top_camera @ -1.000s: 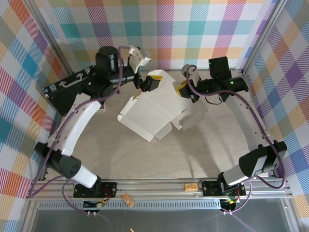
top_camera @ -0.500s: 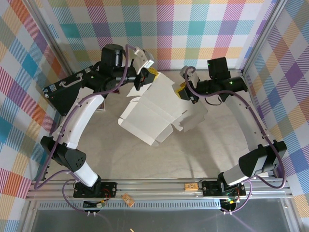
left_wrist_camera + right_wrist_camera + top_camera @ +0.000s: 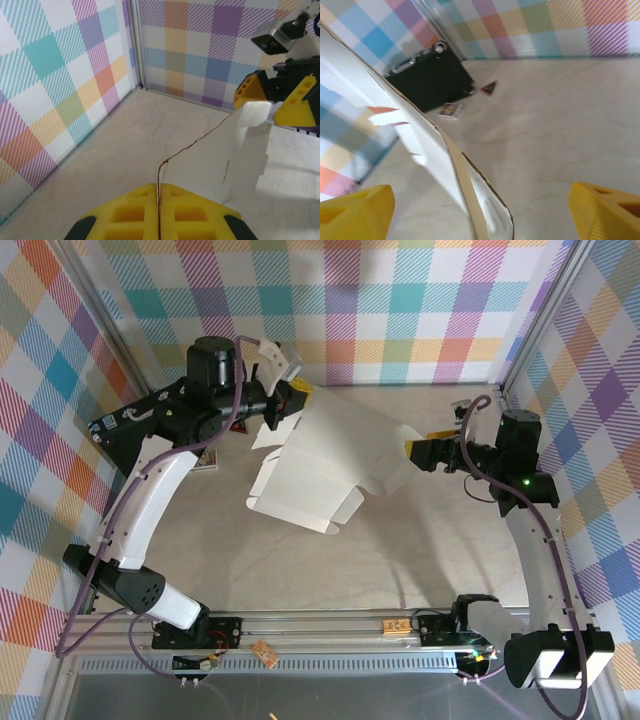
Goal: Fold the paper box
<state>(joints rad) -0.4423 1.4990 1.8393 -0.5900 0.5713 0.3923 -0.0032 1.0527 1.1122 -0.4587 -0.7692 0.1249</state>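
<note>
Left gripper (image 3: 159,194) is clamped on the far edge of the paper box (image 3: 305,475), lifting that edge off the table (image 3: 400,550) near its far edge, left of centre. Right gripper (image 3: 418,452) stands wide, holding nothing, just beside the box's right-hand flap. Your progress reads as early: sheet mostly flat, white face up, no walls erected, no tabs locked. Nearly all folding remains.

Near half of table (image 3: 400,560) bare: free lane for me. Paper box (image 3: 305,475) sprawls mid-table, sheet tilted up, blocking straight crossing. My left gripper (image 3: 289,401) pinches its edge; my right gripper (image 3: 413,452) gapes around a flap. Black hard case (image 3: 140,425) crowds left wall, small card (image 3: 451,110) near it.
</note>
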